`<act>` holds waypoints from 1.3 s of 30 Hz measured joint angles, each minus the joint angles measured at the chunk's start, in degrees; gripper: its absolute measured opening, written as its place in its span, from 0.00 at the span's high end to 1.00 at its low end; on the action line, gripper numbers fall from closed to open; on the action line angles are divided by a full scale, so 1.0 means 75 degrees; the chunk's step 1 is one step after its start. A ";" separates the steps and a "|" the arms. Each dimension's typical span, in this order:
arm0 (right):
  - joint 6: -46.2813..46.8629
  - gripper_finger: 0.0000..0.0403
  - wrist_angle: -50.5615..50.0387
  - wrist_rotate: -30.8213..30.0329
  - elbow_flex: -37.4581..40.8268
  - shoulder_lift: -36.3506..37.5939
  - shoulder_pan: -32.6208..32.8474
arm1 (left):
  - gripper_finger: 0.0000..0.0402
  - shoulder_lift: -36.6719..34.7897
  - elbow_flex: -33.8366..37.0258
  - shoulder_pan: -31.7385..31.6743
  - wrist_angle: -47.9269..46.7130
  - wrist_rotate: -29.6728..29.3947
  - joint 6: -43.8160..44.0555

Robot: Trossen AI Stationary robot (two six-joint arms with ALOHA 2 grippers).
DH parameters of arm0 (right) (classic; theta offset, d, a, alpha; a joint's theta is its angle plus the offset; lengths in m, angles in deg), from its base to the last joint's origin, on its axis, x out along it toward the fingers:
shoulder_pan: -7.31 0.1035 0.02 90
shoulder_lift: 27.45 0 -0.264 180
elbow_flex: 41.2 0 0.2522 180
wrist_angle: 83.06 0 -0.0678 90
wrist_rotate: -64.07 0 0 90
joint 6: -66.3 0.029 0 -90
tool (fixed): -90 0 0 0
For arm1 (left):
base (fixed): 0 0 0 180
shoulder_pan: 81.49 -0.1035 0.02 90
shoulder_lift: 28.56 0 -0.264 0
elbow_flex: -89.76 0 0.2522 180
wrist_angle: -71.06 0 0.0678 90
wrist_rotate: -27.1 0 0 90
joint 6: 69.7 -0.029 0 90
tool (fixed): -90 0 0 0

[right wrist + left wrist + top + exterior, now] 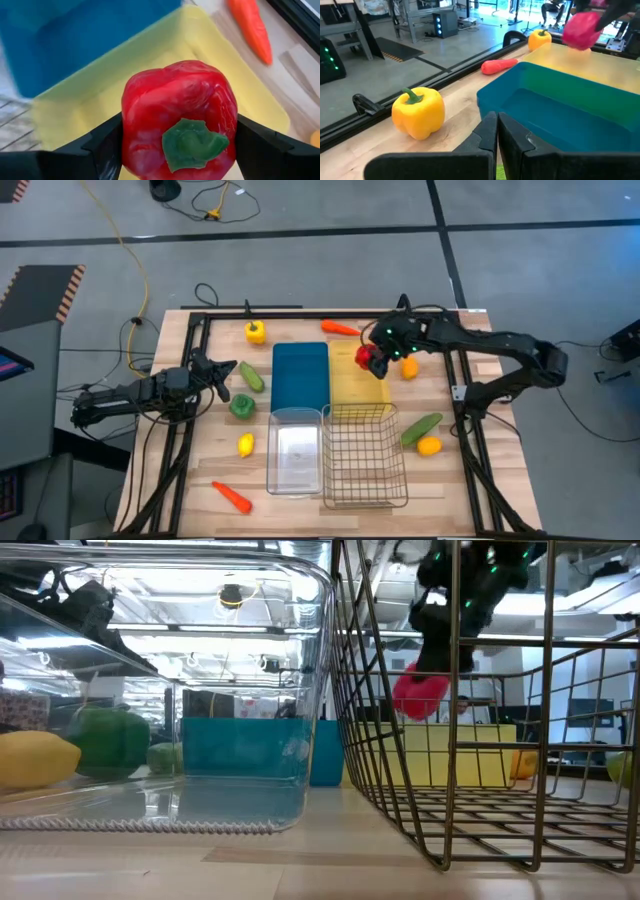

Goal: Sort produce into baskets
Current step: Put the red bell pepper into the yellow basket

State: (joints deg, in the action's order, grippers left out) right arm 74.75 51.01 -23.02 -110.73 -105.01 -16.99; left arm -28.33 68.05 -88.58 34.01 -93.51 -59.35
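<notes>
My right gripper (pixel 376 360) is shut on a red bell pepper (pixel 179 120), held in the air over the flat yellow tray (pixel 352 385); the pepper also shows in the low view (pixel 420 695). My left gripper (pixel 222 370) is shut and empty at the table's left, beside a green cucumber (pixel 251 376) and a green pepper (pixel 241 406). The blue tray (pixel 300 375), the clear bin (pixel 294 450) and the wire basket (pixel 364 452) stand mid-table. A yellow pepper (pixel 256 332) rests on the wood at the far side. My right gripper pinches the red pepper's two opposite side walls (pixel 131 131) between its two fingers (pixel 102 145), from above, pointing down. The pepper's green stem end (pixel 190 145) faces the wrist camera. The pepper is lifted clear, above the yellow tray.
A carrot (pixel 340 328) lies beyond the yellow tray and an orange (pixel 409 367) to its right. A cucumber (pixel 421 429) and an orange (pixel 429 446) lie right of the wire basket. A lemon (pixel 245 444) and a carrot (pixel 231 497) lie at the near left.
</notes>
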 joint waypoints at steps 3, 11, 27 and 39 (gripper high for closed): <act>-0.0143 0.19 -0.0023 -0.0002 0.0000 -0.0405 -0.0298 | 1.00 0.0000 0.0000 -0.0001 0.0000 0.0000 -0.0003; -0.0195 0.15 0.0283 0.0004 0.0000 -0.0893 -0.0793 | 1.00 -0.0001 0.0000 -0.0003 0.0000 0.0007 -0.0003; -0.0190 0.08 0.0352 0.0007 0.0000 -0.0959 -0.0937 | 1.00 -0.0002 0.0000 -0.0001 0.0000 0.0020 -0.0003; -0.0187 0.08 0.0353 0.0007 0.0000 -0.0959 -0.0922 | 1.00 0.0000 0.0000 -0.0002 0.0000 0.0032 -0.0003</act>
State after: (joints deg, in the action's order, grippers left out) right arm 73.35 53.66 -22.96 -110.73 -112.20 -23.91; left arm -28.33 68.05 -88.60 34.01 -93.27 -59.38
